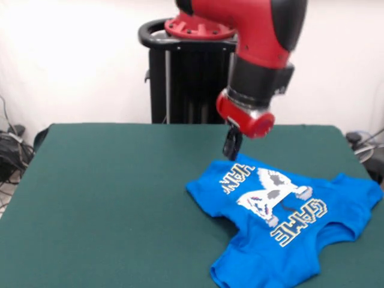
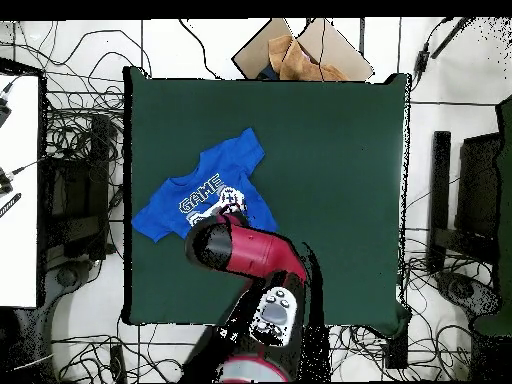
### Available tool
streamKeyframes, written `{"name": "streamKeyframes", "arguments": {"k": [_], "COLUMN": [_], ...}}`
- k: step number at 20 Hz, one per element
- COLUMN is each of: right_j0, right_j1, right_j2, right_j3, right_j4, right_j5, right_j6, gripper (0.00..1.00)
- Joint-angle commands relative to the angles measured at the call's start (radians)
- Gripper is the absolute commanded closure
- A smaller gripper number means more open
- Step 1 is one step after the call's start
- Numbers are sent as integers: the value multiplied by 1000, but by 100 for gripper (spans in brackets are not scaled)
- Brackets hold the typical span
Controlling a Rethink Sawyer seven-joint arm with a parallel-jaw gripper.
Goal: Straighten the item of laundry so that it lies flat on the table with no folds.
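Front view: pincer (image 1: 232, 151) at T-shirt (image 1: 288, 234) hem

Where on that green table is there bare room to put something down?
In the overhead view, the table is bare right of the T-shirt, out to its right edge. The crowded part is the T-shirt's lower hem, where the gripper hangs.

Free room and obstacles on the table (image 1: 108, 198).
Bare green felt spreads wide beside the blue T-shirt (image 1: 282, 222) (front view: left and centre), open to a pass from above. The red arm (image 1: 258, 48) overhangs the shirt's far edge, its gripper (image 1: 232, 144) low there, blocking that side.
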Motion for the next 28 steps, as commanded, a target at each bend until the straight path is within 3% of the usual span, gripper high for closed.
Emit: {"name": "streamKeyframes", "arguments": {"k": [1,5,8,12,17,28], "right_j0": [-9,-66,-46,-81,-165,-162], "right_j1": [200,237,269,293,234,154], "right_j2": [-2,60,32,59,171,165], "right_j3": [-35,-49,-80,-87,-55,-47], "right_j4": [89,119,148,133,85,81], "right_j5": [-135,-168,-154,-186,-131,1], "right_j6": [243,203,193,153,85,62], "gripper": [100,100,100,100,100,100]}}
